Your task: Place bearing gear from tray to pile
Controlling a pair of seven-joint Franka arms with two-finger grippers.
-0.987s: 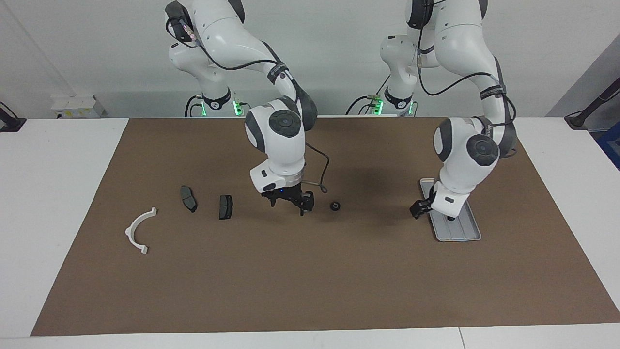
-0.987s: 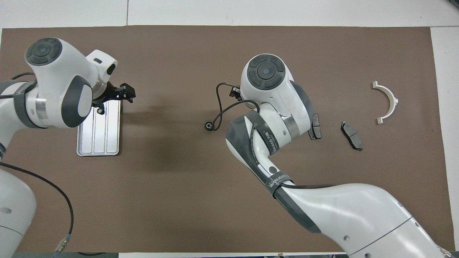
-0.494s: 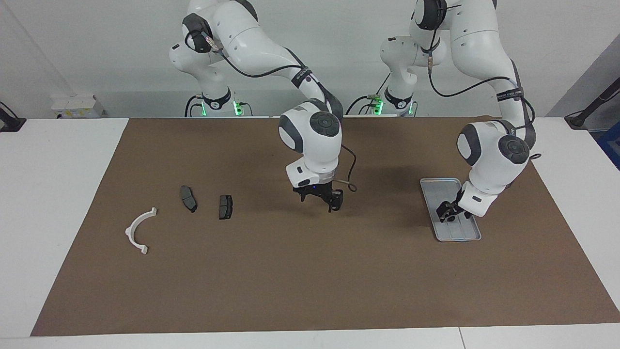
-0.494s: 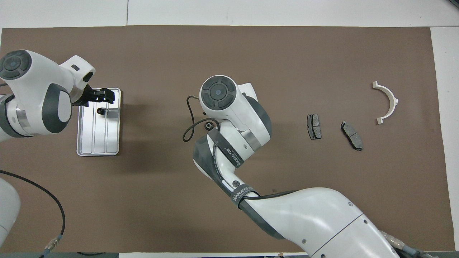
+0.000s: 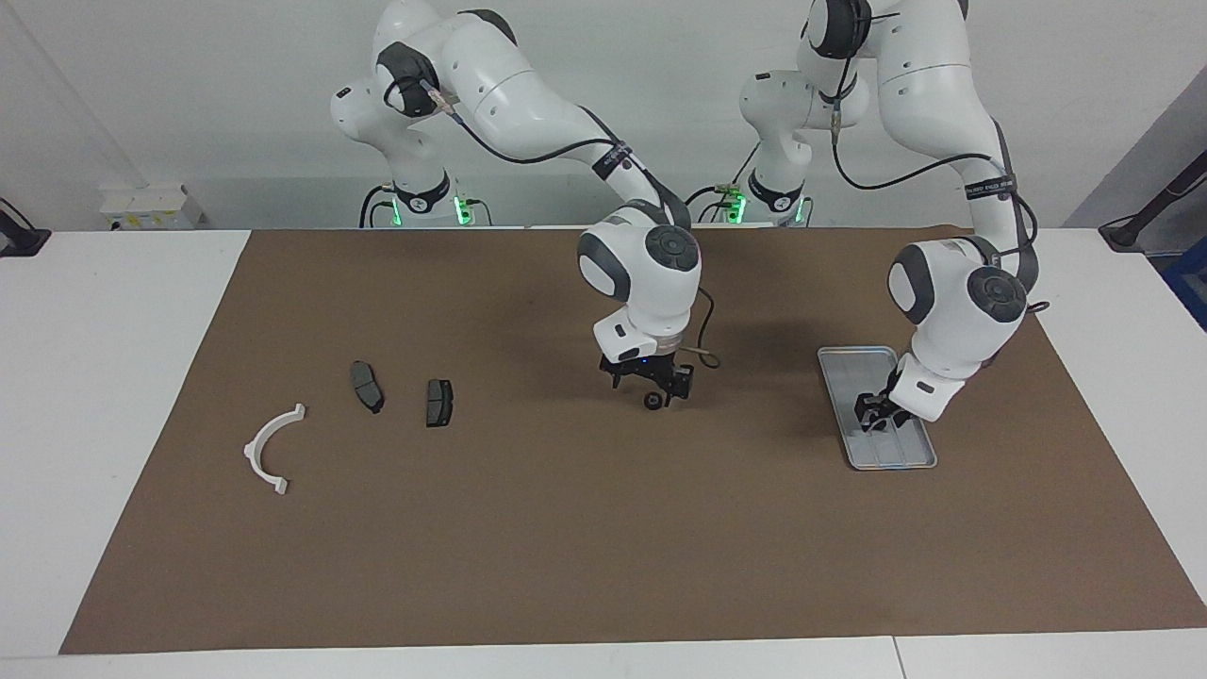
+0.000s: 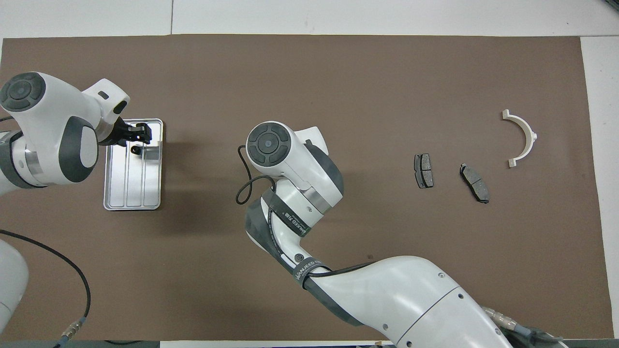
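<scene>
The silver tray point(image 5: 849, 357) point(image 6: 130, 193) lies toward the left arm's end of the table. A small black bearing gear point(image 6: 137, 150) rests on it. My left gripper point(image 5: 872, 418) point(image 6: 137, 136) is low over the tray, right at that gear. A second small black gear point(image 5: 653, 403) lies on the mat mid-table. My right gripper point(image 5: 653, 388) hangs open just above it, a finger on either side; the hand hides this gear in the overhead view. The pile lies toward the right arm's end: a white half-ring bracket point(image 5: 272, 446) point(image 6: 523, 137) and two dark brake pads point(image 5: 367, 386) point(image 5: 438, 402).
A brown mat point(image 5: 566, 547) covers most of the white table point(image 5: 94, 377). A thin black cable point(image 6: 242, 188) loops from the right hand close above the mat. The left arm's cable point(image 6: 82, 285) trails near the robots' edge.
The right arm has swung from beside the brake pads toward the left arm's end, stopping over the mid-table gear. The left gripper moved from the tray's edge to over the tray and came down.
</scene>
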